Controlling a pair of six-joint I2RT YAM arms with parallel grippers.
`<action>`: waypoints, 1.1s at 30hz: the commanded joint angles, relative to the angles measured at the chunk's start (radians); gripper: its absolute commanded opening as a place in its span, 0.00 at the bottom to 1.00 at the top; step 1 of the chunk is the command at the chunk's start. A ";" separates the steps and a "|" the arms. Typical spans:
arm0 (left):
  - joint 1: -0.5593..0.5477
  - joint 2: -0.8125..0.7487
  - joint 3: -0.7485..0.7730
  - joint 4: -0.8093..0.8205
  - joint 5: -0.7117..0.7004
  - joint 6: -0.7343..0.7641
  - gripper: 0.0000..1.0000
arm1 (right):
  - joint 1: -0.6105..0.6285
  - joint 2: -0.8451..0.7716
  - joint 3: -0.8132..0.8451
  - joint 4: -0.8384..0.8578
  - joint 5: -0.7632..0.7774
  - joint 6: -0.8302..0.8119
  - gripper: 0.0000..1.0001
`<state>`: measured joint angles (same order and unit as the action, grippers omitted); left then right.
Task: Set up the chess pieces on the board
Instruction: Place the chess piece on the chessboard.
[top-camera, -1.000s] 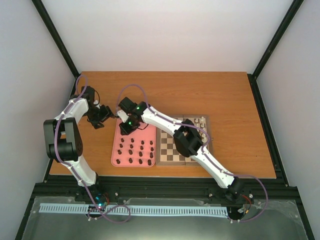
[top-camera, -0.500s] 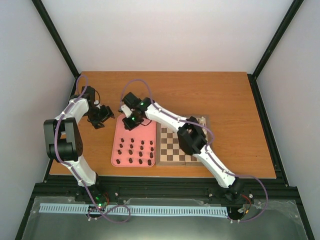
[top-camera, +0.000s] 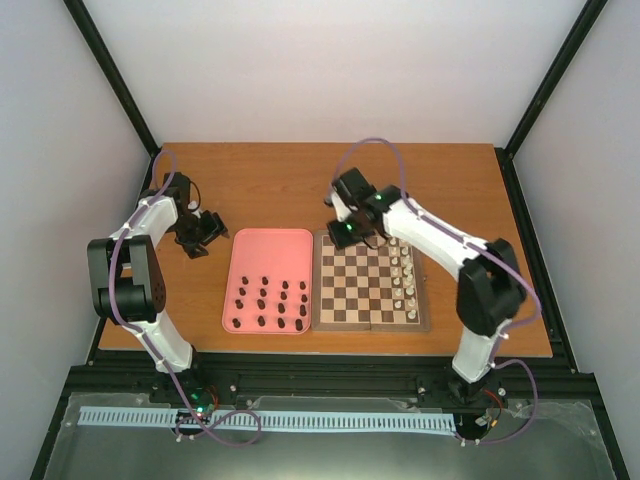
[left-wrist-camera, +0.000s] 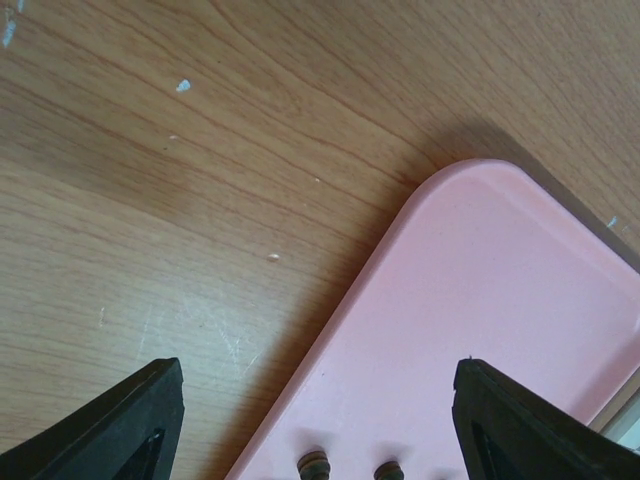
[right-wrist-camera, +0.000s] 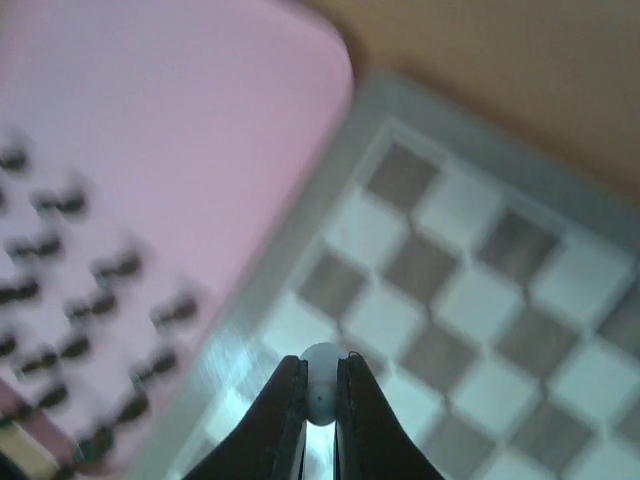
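Since a second ago my right arm (top-camera: 450, 250) has swung away from the far left corner of the pink rectangular tray (top-camera: 270, 238). Its right end effector (top-camera: 345, 232) now hangs over the far left corner of the checkered wooden chessboard (top-camera: 318, 300). That move has uncovered most of the board. A line of white chess pieces (top-camera: 405, 275) stands along the side away from this end effector. The left arm (top-camera: 130, 270) has not moved.

On the right wrist camera the right end effector (right-wrist-camera: 320, 400) is closed narrow on a small white chess piece (right-wrist-camera: 322, 362). Its round top shows just above the fingertips (right-wrist-camera: 290, 385). The chessboard (right-wrist-camera: 480, 300) lies beneath and to the right of it, and the tray (right-wrist-camera: 180, 90) to its left, both blurred.

The right arm rises from its base to an elbow at the near right, then reaches back and left across the board. The left arm stands folded, elbow high, with its wrist turned towards the tray.

The left end effector (top-camera: 203, 232) hovers with its fingers spread wide and holds nothing. It sits over the wooden desk (top-camera: 280, 185), just left of the tray's far corner. In its own view the left end effector (left-wrist-camera: 315, 400) has the tray (left-wrist-camera: 480, 280) beneath its right finger and the desk (left-wrist-camera: 150, 150) beneath its left. The dark brown chess pieces (top-camera: 270, 300) stand in rows on the near half of the tray, and two of them (left-wrist-camera: 315, 465) peek in between the fingers.
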<state>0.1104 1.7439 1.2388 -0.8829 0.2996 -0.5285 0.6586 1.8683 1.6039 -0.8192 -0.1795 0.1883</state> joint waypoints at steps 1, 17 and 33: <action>0.001 0.006 0.031 -0.003 -0.003 0.019 0.83 | 0.003 -0.192 -0.268 -0.058 0.093 0.016 0.03; 0.002 0.020 0.034 -0.004 -0.004 0.021 0.83 | -0.019 -0.617 -0.795 -0.064 0.129 0.251 0.03; 0.002 0.015 0.025 0.003 0.004 0.021 0.83 | -0.040 -0.614 -0.883 -0.072 0.140 0.370 0.03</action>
<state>0.1104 1.7515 1.2392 -0.8829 0.2932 -0.5228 0.6411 1.2621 0.7620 -0.8913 -0.0345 0.4965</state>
